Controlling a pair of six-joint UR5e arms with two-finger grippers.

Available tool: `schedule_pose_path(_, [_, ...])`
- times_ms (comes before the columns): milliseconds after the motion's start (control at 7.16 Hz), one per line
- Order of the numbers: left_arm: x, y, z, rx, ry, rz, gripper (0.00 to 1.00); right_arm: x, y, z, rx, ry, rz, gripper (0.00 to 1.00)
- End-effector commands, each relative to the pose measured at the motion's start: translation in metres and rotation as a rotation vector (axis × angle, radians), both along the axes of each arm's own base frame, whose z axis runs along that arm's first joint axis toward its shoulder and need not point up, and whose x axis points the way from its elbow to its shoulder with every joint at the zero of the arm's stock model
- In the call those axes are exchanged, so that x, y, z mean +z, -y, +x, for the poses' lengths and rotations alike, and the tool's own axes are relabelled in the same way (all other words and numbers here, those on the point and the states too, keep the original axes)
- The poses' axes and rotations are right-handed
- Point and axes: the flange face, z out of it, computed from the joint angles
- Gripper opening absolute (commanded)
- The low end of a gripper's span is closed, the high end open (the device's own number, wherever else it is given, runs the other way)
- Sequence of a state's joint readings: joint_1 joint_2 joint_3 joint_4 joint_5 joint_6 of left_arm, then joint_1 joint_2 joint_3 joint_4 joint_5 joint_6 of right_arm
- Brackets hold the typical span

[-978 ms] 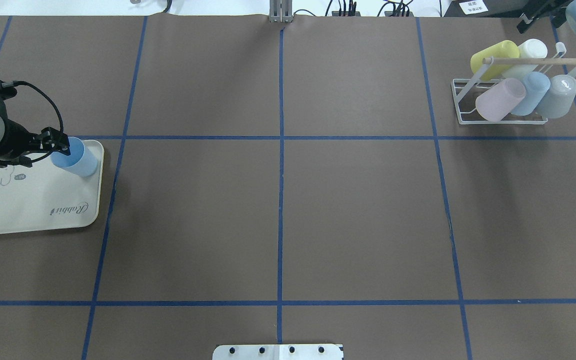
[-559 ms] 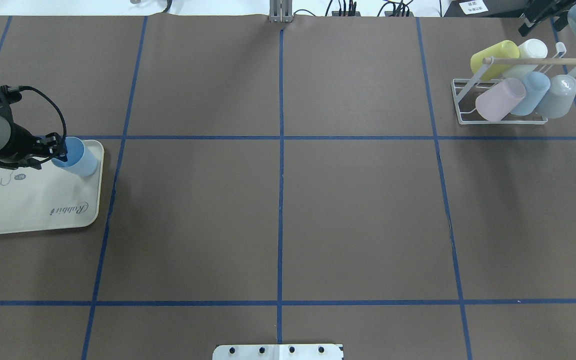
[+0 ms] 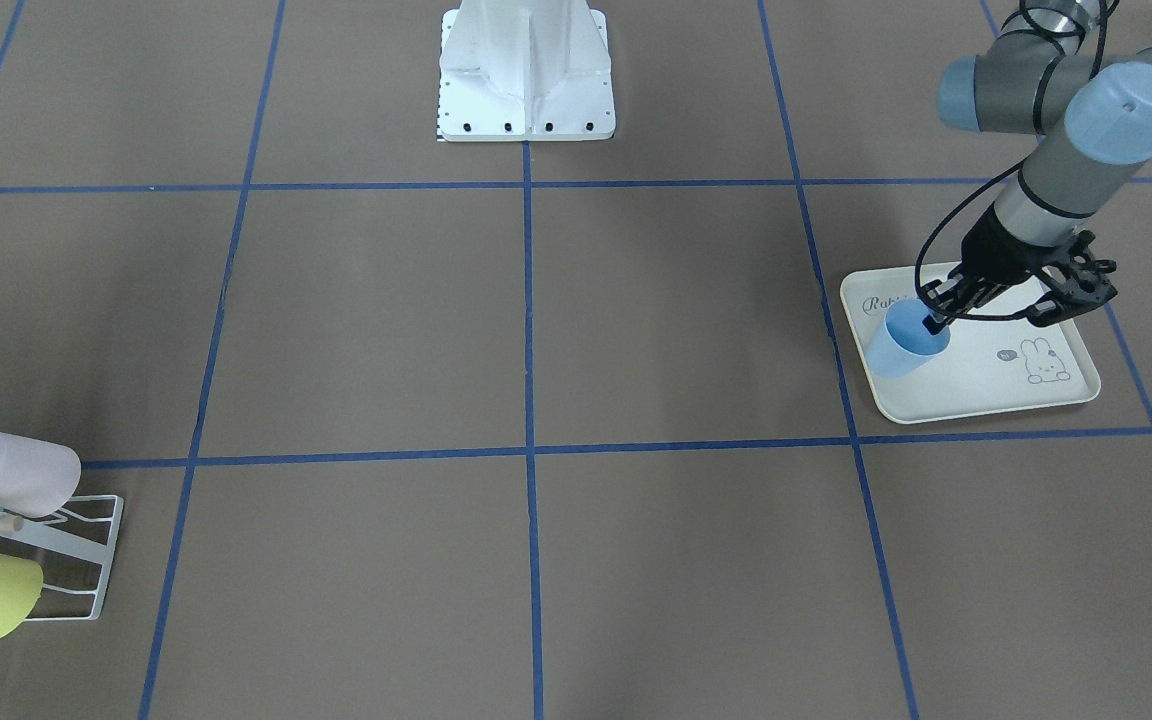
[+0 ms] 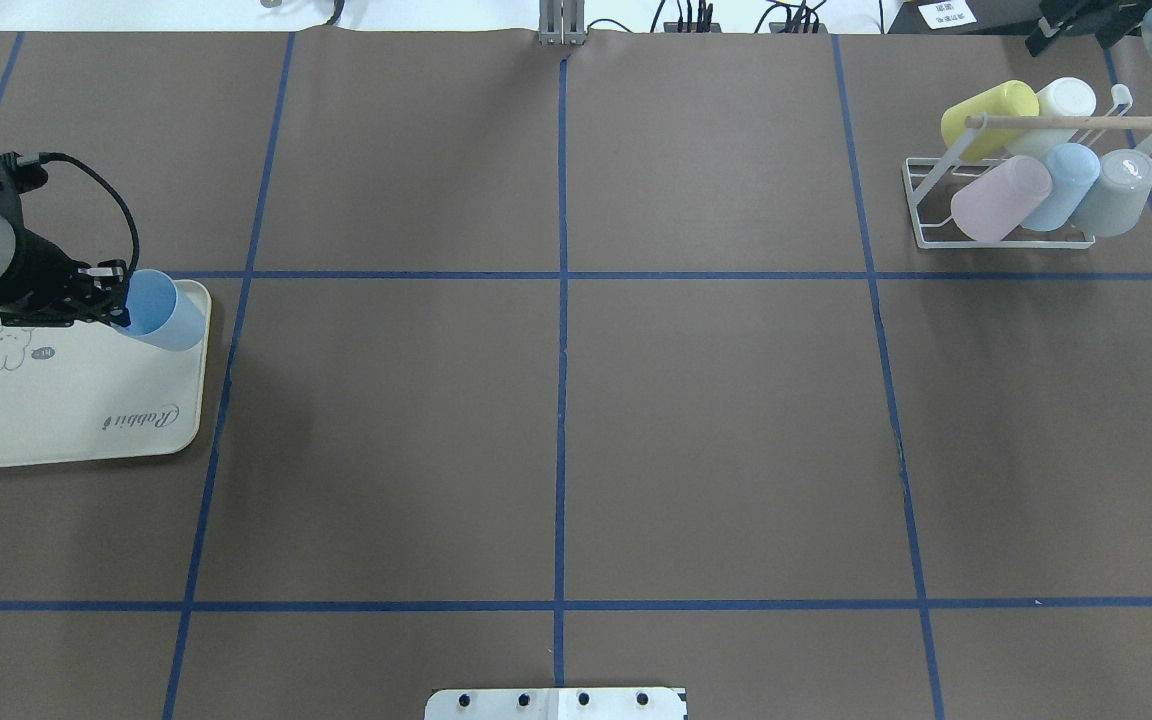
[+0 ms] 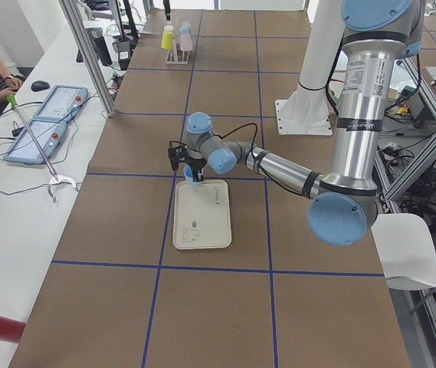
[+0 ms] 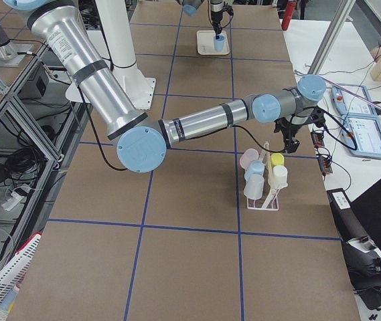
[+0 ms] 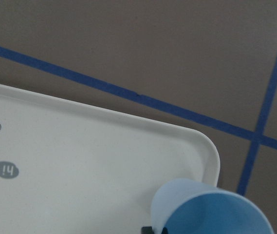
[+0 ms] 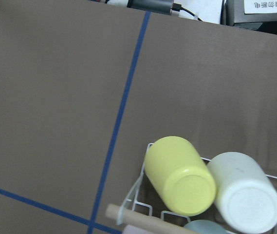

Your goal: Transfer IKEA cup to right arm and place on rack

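The left hand [image 3: 933, 322] pinches the rim of the blue cup [image 3: 898, 352], one finger inside its mouth and the other outside. The cup sits at the tray's [image 3: 986, 398] corner, leaning, directly below the hand. The right hand [image 6: 290, 138] hangs near the rack [image 4: 921, 215] across the tabletop [image 4: 716, 420]; it is wide open.

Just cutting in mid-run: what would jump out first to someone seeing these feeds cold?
The left gripper, its fingers pinching the rim of the blue cup at the corner of the rabbit tray on the robot's left. Far across the table, the rack is loaded with pastel cups, and the right arm hangs close by it.
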State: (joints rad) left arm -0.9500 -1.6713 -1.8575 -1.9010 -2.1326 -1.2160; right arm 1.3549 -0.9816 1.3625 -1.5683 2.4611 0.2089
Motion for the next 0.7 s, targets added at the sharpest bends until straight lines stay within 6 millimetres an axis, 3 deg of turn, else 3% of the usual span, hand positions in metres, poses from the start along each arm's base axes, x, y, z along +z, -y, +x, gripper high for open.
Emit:
schedule_pose_path(0, [-0.106,-0.007,-0.023,-0.04,-0.086,0.055,0.0,-0.087,-0.059,-0.046,0.104,0.094,-0.097,0.99])
schedule_pose_path(140, [-0.145,-0.003,-0.014,-0.087,-0.156,0.037,0.0,-0.124,-0.099,-0.069,0.124,0.135,-0.125,0.99])
schedule_pose_path(279, [-0.19,-0.003,0.002,-0.117,-0.229,0.012,0.0,-0.154,-0.124,-0.077,0.15,0.173,-0.157,0.99])
schedule_pose_path(419, [-0.226,-0.024,0.035,-0.08,-0.316,-0.09,0.0,-0.187,-0.152,-0.097,0.165,0.226,-0.188,0.99])
schedule_pose_path(559, [-0.271,-0.033,0.055,-0.08,-0.384,-0.13,0.0,-0.212,-0.17,-0.113,0.224,0.327,-0.204,0.99])
